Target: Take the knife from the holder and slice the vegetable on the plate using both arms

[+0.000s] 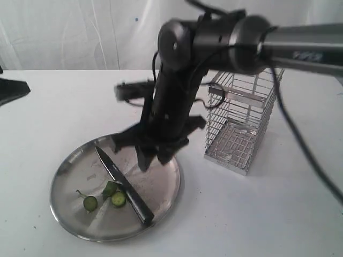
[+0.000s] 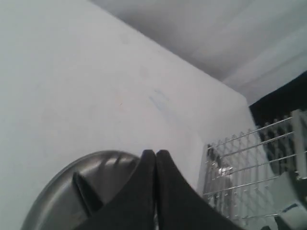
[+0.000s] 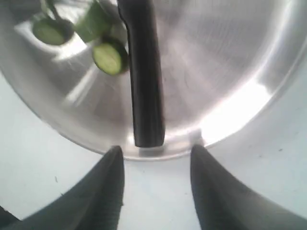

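Observation:
The knife (image 1: 120,182) lies loose across the plate (image 1: 75,171), with its black handle (image 3: 144,72) at the near rim. Cut green pieces of the vegetable (image 1: 110,190) lie beside the blade, and one round slice (image 3: 109,57) touches the handle. My right gripper (image 1: 153,160) hangs above the plate, open and empty. In the right wrist view its fingertips (image 3: 117,158) straddle bare table just outside the rim (image 3: 216,57), in line with the handle's end. My left gripper (image 2: 155,152) is shut on nothing, low over the table, facing the plate (image 2: 53,191) and the holder (image 2: 249,163).
The chrome wire holder (image 1: 241,120) stands right of the plate. The right arm's grey link (image 1: 305,51) crosses above it. A black part of the left arm (image 1: 13,91) shows at the left edge. White table surrounds everything, with a white curtain behind.

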You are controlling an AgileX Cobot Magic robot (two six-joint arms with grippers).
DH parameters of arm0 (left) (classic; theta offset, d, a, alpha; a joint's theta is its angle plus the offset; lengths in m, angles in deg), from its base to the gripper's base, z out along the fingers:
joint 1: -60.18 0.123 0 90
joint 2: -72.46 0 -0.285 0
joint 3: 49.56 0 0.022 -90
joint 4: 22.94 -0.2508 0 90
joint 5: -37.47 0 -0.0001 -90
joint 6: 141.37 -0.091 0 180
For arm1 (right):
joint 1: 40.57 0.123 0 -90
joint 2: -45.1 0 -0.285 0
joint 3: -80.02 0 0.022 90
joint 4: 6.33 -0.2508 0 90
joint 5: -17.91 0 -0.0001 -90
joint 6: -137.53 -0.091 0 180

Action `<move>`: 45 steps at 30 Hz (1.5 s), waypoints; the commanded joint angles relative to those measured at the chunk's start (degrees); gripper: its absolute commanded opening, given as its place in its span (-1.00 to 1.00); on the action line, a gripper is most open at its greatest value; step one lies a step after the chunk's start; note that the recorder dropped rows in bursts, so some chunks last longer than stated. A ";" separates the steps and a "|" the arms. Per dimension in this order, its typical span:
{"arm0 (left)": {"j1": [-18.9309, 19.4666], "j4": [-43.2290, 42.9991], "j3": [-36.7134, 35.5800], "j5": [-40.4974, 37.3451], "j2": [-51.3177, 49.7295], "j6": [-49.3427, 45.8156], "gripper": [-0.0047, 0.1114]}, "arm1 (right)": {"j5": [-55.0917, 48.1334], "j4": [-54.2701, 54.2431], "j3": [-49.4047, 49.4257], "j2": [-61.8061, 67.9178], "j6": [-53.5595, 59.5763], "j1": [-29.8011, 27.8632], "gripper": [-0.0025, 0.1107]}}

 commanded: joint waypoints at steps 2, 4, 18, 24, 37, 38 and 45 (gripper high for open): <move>0.09 3.80 5.98 0.80 3.08 7.21 -0.92 | 9.77 12.01 -4.99 -11.71 -2.62 -1.33 -0.76; 0.09 2.87 8.33 8.53 3.77 7.77 -0.92 | 15.04 20.71 -5.13 -14.27 -9.02 -3.18 -0.96; -7.02 7.31 8.48 45.29 1.37 -35.41 -0.92 | 5.68 23.36 -1.69 -18.84 -6.04 -55.49 -0.96; -7.02 7.31 11.01 34.53 9.65 -29.83 -0.92 | 15.27 6.78 1.64 -25.99 -0.70 -62.26 -0.96; -7.54 7.31 16.35 36.52 30.27 -14.56 -0.92 | 41.48 2.95 13.47 -49.29 8.02 -59.32 -0.96; -8.11 7.31 16.35 36.77 32.21 -13.58 -0.92 | 41.74 3.61 15.53 -51.65 12.55 -57.66 -0.96; -16.65 7.31 9.01 41.61 44.06 -32.51 -0.92 | 42.00 4.07 30.88 -66.83 19.04 -49.86 -0.96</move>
